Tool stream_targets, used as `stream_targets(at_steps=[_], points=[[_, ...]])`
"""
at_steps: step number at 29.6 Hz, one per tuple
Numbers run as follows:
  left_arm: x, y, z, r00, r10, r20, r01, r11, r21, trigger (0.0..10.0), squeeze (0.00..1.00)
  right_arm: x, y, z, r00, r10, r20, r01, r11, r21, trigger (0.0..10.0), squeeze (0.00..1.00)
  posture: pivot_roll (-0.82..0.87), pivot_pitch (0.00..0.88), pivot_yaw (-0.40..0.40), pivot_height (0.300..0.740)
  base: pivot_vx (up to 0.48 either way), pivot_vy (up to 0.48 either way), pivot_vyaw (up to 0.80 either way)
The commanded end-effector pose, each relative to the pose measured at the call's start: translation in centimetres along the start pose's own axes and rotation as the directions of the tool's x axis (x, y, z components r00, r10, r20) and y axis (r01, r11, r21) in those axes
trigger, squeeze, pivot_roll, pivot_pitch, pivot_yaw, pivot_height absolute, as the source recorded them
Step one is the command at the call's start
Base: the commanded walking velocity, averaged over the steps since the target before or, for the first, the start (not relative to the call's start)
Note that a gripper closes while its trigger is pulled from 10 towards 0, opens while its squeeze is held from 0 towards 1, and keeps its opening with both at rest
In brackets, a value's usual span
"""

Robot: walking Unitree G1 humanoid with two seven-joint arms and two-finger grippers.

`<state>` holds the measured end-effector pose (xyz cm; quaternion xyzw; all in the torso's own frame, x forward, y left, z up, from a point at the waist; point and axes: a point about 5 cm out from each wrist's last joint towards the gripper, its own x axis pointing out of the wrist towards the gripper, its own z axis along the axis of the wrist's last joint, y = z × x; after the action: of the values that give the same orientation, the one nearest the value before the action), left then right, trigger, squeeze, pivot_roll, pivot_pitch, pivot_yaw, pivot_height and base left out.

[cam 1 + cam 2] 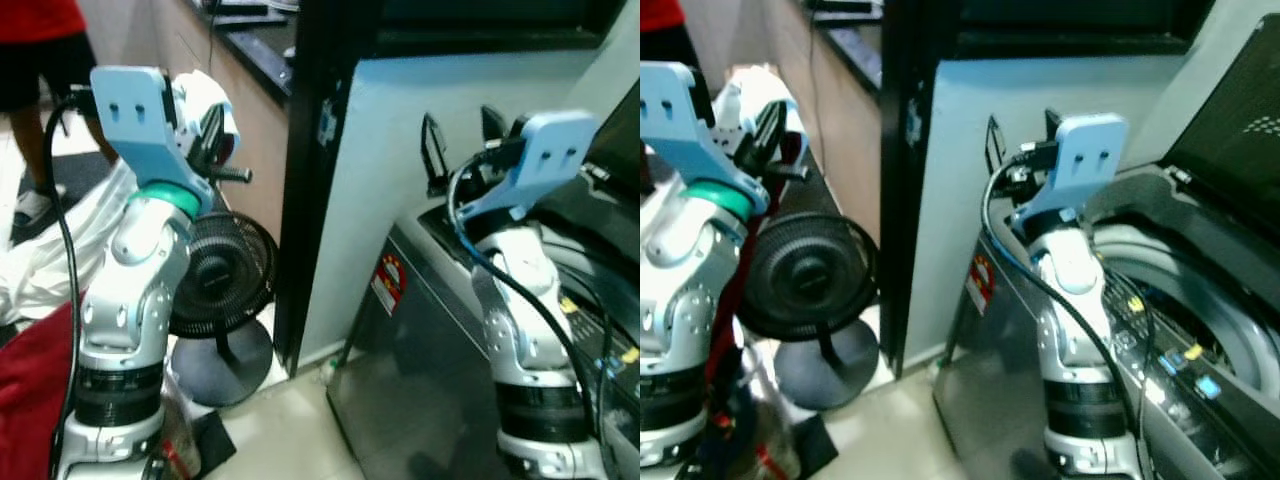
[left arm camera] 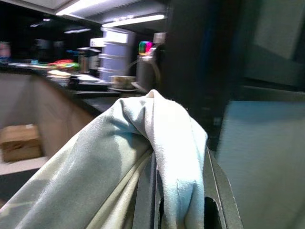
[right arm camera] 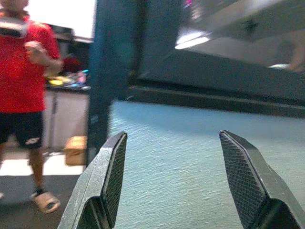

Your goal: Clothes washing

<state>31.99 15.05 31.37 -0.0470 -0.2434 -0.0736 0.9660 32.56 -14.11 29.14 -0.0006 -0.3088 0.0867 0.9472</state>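
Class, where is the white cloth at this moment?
The white cloth is clamped in the left tool, raised on the robot's left above the black fan.

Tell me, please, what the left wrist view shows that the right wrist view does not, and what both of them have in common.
Left wrist view: the left gripper shut on a white cloth draped over its fingers, with a dark counter of kitchen things behind. Right wrist view: the right gripper open and holding nothing, before a pale wall, with a person in a red shirt standing off to one side. Both share a cardboard box on the floor.
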Motion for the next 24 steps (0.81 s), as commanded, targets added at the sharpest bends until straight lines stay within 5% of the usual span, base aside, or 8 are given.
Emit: stream_targets(at_steps=[1,24], points=[[0.1,-0.5,0.9,0.998,-0.031,0.048,0.030,0.999,0.014,10.0,0.00,0.0,0.1,0.0,1.000,0.003,-0.001,-0.003,1.000,0.010,10.0,0.00,0.06,0.007,-0.053,0.740,0.000,0.000,-0.80],[0.4,1.0,-0.7,1.000,-0.013,0.004,0.013,0.992,0.127,10.0,0.00,0.1,-0.6,-0.3,1.000,-0.019,-0.005,0.018,0.999,-0.036,10.0,0.00,0.05,0.000,-0.033,0.740,0.000,0.000,-0.80]])
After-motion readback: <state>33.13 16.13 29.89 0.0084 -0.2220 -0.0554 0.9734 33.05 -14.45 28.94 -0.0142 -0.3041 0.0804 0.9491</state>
